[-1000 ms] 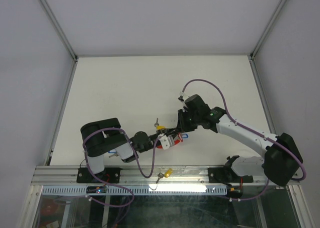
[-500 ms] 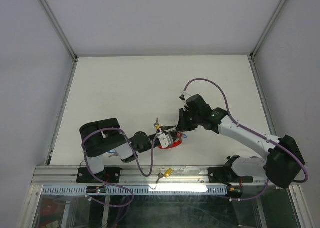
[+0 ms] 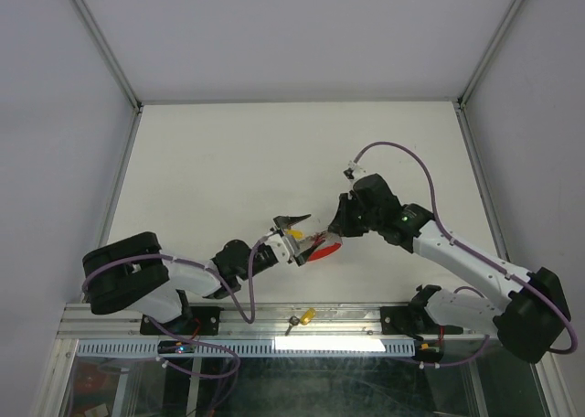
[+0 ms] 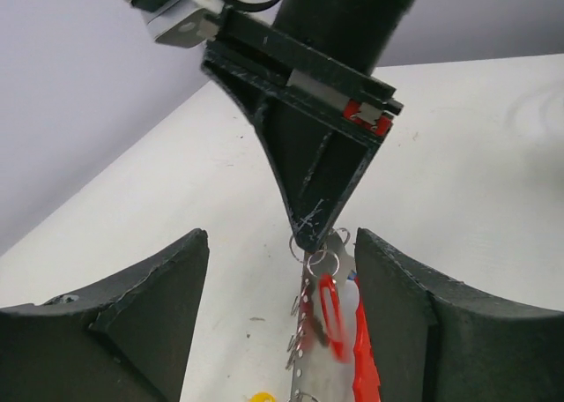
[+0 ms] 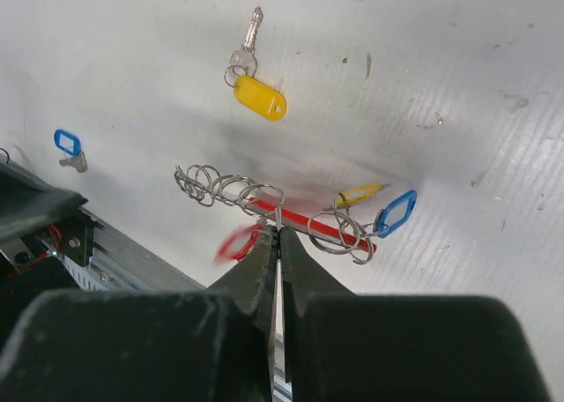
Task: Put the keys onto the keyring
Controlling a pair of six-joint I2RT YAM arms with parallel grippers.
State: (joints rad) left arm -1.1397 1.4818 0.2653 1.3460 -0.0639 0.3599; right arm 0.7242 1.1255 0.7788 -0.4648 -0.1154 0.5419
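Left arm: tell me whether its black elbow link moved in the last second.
Yes. The elbow link swung left: it stood above the left arm's base bracket and now sits left of it.

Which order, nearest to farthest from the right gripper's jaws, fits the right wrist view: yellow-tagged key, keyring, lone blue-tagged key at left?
1. keyring: one ring pinched in the jaws of the right gripper.
2. yellow-tagged key: loose, toward the top of the view.
3. blue-tagged key: alone at the far left edge.
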